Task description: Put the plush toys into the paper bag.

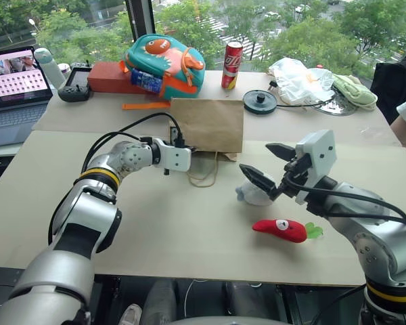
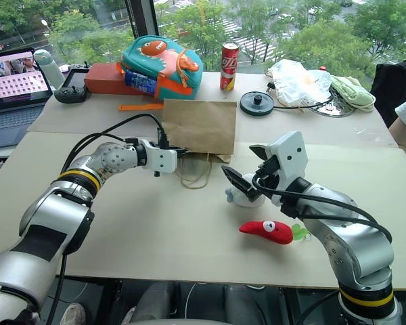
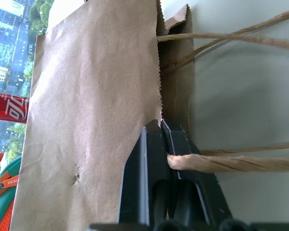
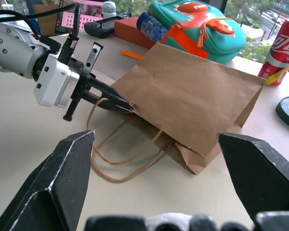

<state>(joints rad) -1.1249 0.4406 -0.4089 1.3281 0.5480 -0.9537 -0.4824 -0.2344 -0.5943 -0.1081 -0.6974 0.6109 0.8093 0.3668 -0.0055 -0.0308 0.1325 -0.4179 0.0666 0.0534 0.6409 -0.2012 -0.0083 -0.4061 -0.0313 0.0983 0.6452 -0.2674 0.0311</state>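
The brown paper bag (image 1: 208,125) is lying flat on the pale tabletop (image 1: 155,223), its mouth facing the robot and its twine handles (image 1: 203,177) trailing out toward the near edge. The left hand (image 4: 127,103) is reaching in from the left and pinching the upper lip of the bag's mouth, its two black fingers pressed together on the paper. In the left wrist view the fingers (image 3: 154,159) are lying closed with the serrated paper edge between them and one twine handle crossing the far finger; the head views are not resolving this grip. The right wrist view is showing it from the side, with the bag's upper sheet lifting slightly off the lower one.

The right hand (image 1: 271,169) is hovering above the tabletop to the right of the bag, fingers spread wide and holding nothing. Just below it the pale grey-blue plush ball (image 1: 252,194) is sitting on the tabletop, partly hidden by the lower finger. The red chili plush (image 1: 281,229) is lying nearer the front edge, its green leaves pointing right, close to the ball.

Behind the bag, a teal-and-orange backpack (image 1: 164,64), a red soda can (image 1: 231,65) and a white plastic bag (image 1: 299,79) are resting along the window side; a laptop (image 1: 13,88) is standing at the far left.
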